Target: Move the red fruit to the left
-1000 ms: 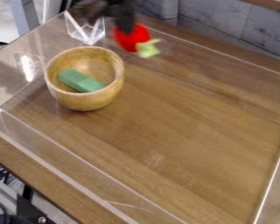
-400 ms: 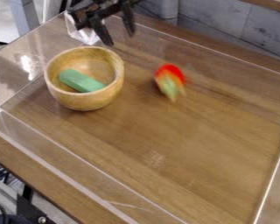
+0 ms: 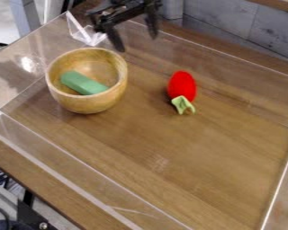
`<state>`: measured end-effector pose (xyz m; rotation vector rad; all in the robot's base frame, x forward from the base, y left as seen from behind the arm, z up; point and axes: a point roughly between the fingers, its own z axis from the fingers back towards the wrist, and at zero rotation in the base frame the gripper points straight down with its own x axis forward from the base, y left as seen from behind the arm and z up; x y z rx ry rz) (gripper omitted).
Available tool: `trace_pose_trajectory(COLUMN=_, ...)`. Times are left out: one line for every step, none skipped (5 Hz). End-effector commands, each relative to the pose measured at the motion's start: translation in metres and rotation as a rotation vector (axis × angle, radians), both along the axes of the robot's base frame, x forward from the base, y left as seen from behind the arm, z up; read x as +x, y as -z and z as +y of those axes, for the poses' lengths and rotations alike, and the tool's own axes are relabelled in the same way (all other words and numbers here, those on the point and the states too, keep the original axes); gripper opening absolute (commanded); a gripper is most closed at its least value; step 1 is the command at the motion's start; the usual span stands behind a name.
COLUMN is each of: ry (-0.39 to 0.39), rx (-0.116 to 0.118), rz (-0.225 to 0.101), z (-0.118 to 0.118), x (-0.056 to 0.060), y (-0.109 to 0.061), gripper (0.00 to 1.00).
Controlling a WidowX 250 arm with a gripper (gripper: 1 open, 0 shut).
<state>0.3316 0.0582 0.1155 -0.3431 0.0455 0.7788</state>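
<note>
The red fruit point(image 3: 182, 87), small and bright red with a light green stem pointing toward the near right, lies on the wooden table right of the bowl. My black gripper point(image 3: 133, 34) hangs above the table's far edge, up and left of the fruit, with its two fingers spread wide and nothing between them. It is well apart from the fruit.
A wooden bowl point(image 3: 87, 80) holding a flat green block point(image 3: 82, 85) stands at the left. Clear plastic walls point(image 3: 26, 54) ring the wooden table top point(image 3: 171, 153). A grey tiled wall runs behind.
The gripper let go of the red fruit, which fell and rolled down to the right and now rests on the table. The fingers spread open and the gripper shifted slightly right.
</note>
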Motion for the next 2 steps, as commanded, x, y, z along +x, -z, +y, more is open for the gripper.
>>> trace_pose_trajectory(ry=-0.033, rx=0.026, rz=-0.042, z=-0.012, x=0.011, y=-0.013, gripper=1.00)
trace_pose_trajectory(ry=-0.069, rx=0.039, rz=-0.031, z=-0.027, x=0.017, y=-0.006, gripper=1.00)
